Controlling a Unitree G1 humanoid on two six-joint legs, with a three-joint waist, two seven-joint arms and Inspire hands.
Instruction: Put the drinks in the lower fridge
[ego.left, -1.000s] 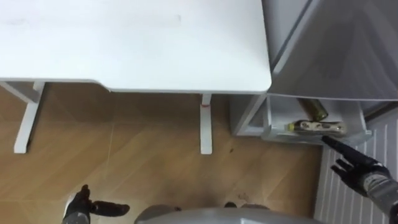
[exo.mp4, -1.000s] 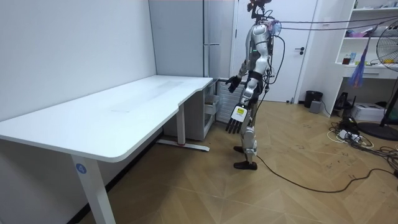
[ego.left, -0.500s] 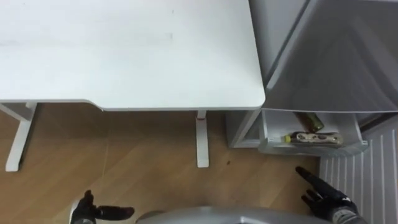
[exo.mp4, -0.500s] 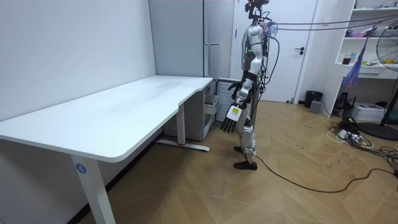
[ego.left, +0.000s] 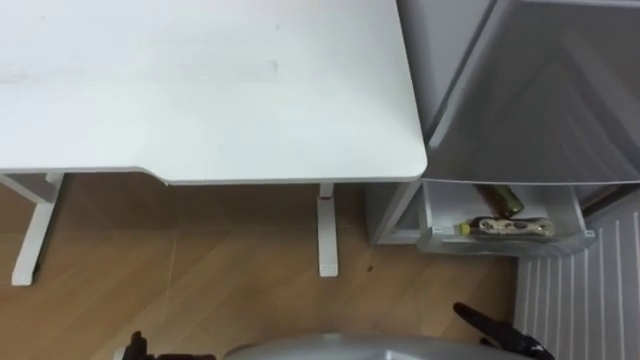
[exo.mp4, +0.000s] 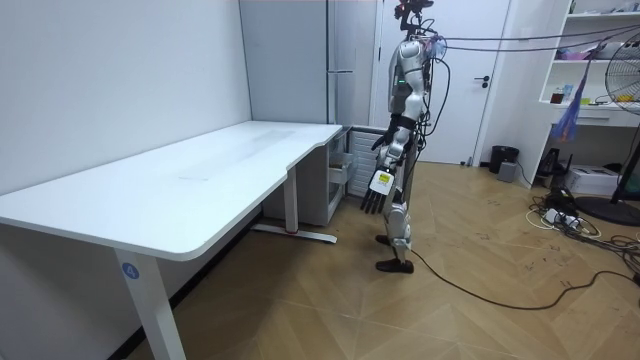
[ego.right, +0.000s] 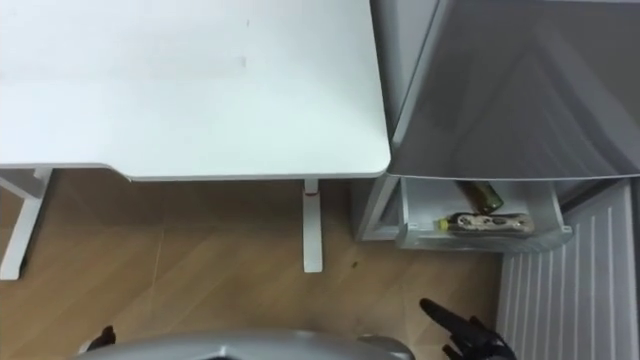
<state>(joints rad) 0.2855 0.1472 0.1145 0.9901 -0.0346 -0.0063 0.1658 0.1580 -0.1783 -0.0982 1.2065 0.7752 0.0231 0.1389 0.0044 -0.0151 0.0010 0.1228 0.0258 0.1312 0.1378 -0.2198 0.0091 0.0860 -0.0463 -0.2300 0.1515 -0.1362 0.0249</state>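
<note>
drinks (ego.left: 492, 226) are in neither hand: the right hand (ego.left: 497, 330) is empty with straight fingers, and so is the left hand (exo.mp4: 374, 197). beyond the right hand, a brown bottle (ego.left: 500, 197) and a yellow-capped labelled plastic bottle (ego.left: 515, 228) lie in the open white lower fridge drawer (ego.left: 430, 212). they are probably light, smooth and prone to roll; grip round the body.

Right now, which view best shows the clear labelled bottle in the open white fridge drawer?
Left eye view: it looks straight down on the clear labelled bottle lying along the white drawer's front. The right eye view matches it; the room view is too distant.
</note>
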